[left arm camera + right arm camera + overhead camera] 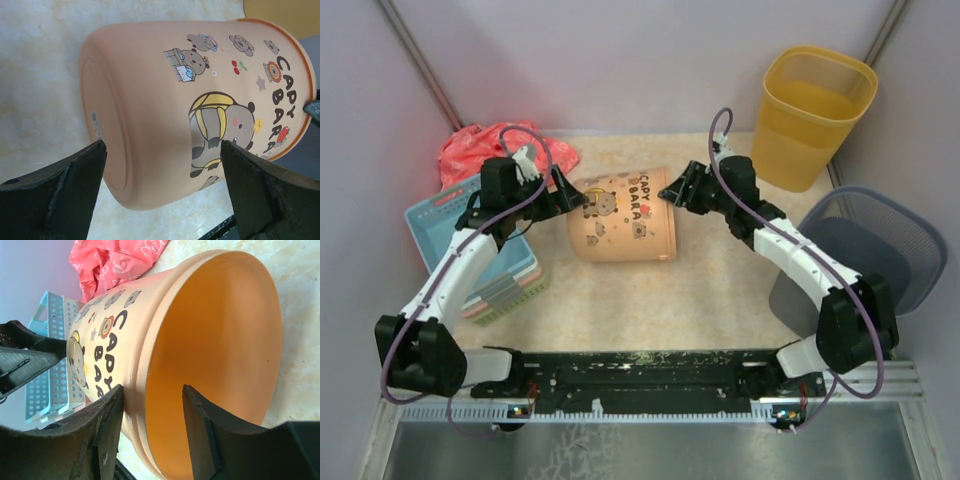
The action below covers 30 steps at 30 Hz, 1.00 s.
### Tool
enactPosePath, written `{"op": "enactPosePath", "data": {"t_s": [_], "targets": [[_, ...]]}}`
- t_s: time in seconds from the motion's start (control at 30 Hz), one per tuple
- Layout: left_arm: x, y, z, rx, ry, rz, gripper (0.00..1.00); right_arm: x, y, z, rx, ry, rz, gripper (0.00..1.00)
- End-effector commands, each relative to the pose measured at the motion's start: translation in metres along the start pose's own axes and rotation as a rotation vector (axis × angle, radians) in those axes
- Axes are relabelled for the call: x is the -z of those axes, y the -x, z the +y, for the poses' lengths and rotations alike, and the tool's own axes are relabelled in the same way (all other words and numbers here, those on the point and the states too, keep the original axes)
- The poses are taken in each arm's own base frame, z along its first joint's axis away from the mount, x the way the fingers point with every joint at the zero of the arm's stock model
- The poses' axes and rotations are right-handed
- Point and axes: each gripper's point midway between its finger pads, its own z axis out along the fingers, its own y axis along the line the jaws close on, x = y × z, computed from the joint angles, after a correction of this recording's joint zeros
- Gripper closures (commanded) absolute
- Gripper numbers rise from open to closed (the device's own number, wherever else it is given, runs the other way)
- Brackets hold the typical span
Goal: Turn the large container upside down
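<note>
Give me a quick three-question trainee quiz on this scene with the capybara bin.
1. True or false: the capybara bin stands upright.
2. Which way does its opening face? A) straight up B) toward the right arm's fingers C) straight down
3. Fill in: those fingers sit one inside and one outside the bin's ____.
Key: 1 false, it lies on its side; 2 B; 3 rim.

A tall yellow plastic bin (815,115) stands at the far right corner of the beige speckled bench (650,300), with a grey mesh wastebasket (880,250) nearer along the right side. On the left a light blue slotted plastic basket (440,215) sits stacked on others, and a crumpled red plastic bag (480,150) lies just behind it.
</note>
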Motion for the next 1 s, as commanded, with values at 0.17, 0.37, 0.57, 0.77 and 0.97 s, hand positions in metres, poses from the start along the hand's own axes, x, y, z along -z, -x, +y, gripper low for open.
{"op": "enactPosePath", "data": {"t_s": [0.17,0.37,0.57,0.77,0.97], "targets": [[-0.007,-0.008,-0.025,0.041,-0.171,0.047,0.0,0.022,0.007,0.001,0.06,-0.027,-0.061,0.6],[0.01,-0.004,-0.078,0.064,-0.478,0.082,0.0,0.02,-0.003,-0.003,0.032,-0.01,-0.049,0.75],[0.025,0.011,-0.107,0.071,-0.627,0.063,0.0,0.017,-0.006,0.0,0.002,0.023,-0.046,0.81],[0.033,0.038,-0.126,0.019,-0.671,0.017,0.0,0.007,-0.006,0.008,-0.076,0.088,-0.047,0.81],[0.04,0.052,-0.143,0.009,-0.731,0.006,0.0,0.0,-0.008,0.006,-0.213,0.14,-0.101,0.75]]}}
